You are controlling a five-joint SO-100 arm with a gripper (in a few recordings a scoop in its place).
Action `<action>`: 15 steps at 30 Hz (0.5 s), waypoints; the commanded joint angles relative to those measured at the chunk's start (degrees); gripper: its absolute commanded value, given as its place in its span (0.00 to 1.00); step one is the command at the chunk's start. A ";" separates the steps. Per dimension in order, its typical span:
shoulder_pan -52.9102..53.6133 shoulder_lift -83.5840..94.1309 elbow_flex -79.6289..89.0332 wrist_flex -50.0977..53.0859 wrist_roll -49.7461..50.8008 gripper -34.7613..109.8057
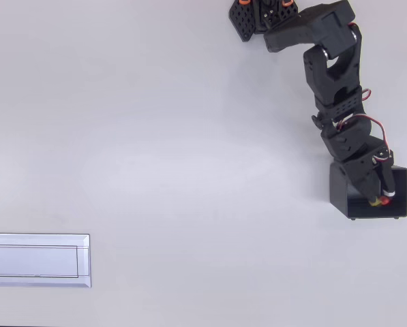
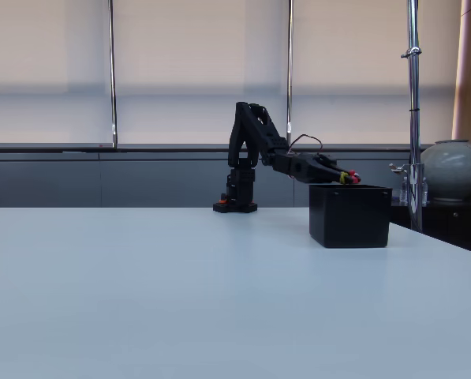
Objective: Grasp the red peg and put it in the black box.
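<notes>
Over the box point(image 1: 341, 197) at the right edge of the table point(image 1: 189, 170), overhead view: arm point(image 1: 329, 75) stretched from its base at the top, gripper point(image 1: 380, 199) poised above the box's open mouth, near its right side. Peg point(image 1: 385, 200) showing as a tiny red dot at the fingertips, next to a speck of yellow, apparently pinched between fingers pressed close together. Fixed view: box point(image 2: 349, 215) standing on the table point(image 2: 180, 300) to the right of the arm's base, gripper point(image 2: 349, 178) reaching out nearly level just above the rim, peg point(image 2: 353, 179) red at the very tip, not yet down among the walls. Tray point(image 1: 37, 260) lying white and flat far off at the lower left of the overhead view, well apart from all this. Step in hand, by the look of it: the carry finished, release pending. Next move likely calling for a small dip toward the glossy interior, then a parting of the fingers so that the peg falls inside rather than on the rim. Worth watching: a peg so small sticking to a finger, or bouncing out.
</notes>
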 commanded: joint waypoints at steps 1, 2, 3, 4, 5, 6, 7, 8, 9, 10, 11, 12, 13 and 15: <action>0.18 -0.88 4.31 -2.72 -0.70 0.38; 0.35 -1.05 4.22 -2.99 -1.49 0.40; 0.44 -1.05 4.13 -3.16 -1.85 0.41; 0.53 -1.05 3.96 -3.16 -2.29 0.42; 0.62 -1.41 3.69 -3.16 -2.81 0.43; 0.70 -2.11 3.25 -3.16 -3.16 0.43; 0.70 -2.90 2.72 -3.16 -3.34 0.43; 0.79 -3.87 2.20 -3.16 -3.43 0.43; 0.79 -4.83 1.58 -3.16 -3.52 0.43; 0.88 -5.80 1.05 -3.16 -3.60 0.43; 0.97 -6.77 0.44 -3.16 -3.60 0.43; 1.14 -7.82 -0.18 -3.16 -3.69 0.43; 1.32 -8.88 -0.88 -3.16 -3.69 0.43; 2.11 -11.95 -2.55 -3.87 -3.69 0.42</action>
